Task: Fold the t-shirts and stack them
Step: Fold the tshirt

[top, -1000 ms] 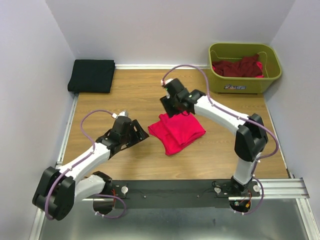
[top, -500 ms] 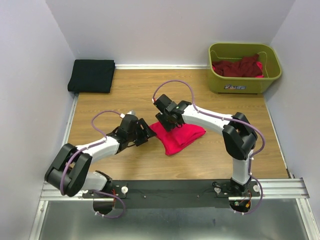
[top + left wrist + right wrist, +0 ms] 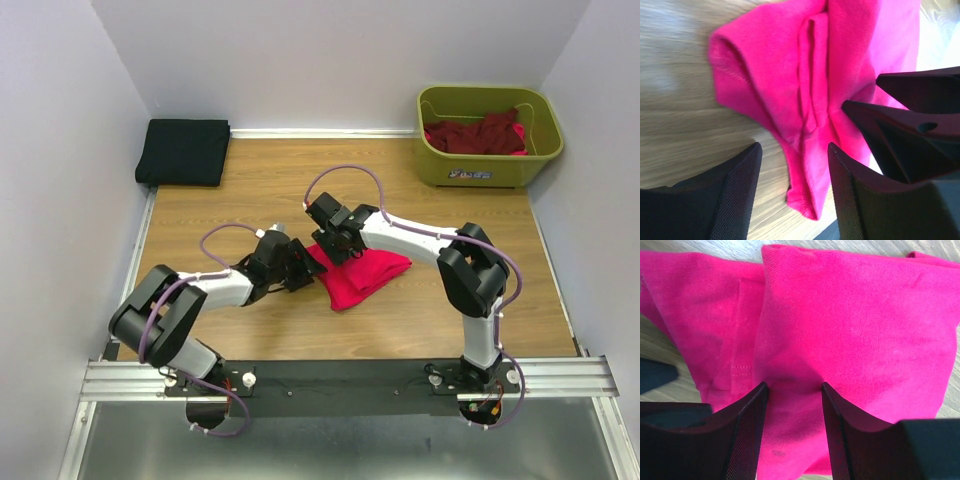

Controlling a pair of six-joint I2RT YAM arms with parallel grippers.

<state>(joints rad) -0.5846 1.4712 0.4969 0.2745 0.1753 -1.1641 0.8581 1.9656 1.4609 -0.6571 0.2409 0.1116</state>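
**Both claws at the pink shirt's left side**

The left claw (image 3: pixel 794 147) is spread. The hemmed corner of the folded bright pink t-shirt (image 3: pixel 840 60) lies between its fingers but is not pinched. Just beyond it, the right claw (image 3: pixel 793 385) is spread too, its fingers pressed down into the cloth with a dimple of fabric between them.

The step looks like taking hold of the bundle, either for a last fold or to carry it to the stack. Next, both claws need to close on all the layers together, or the bundle may open.

Far beyond the left claw lies a folded black t-shirt (image 3: pixel 185 150). Far beyond the right claw, an olive tub (image 3: pixel 440 170) holds maroon t-shirts (image 3: pixel 478 135).
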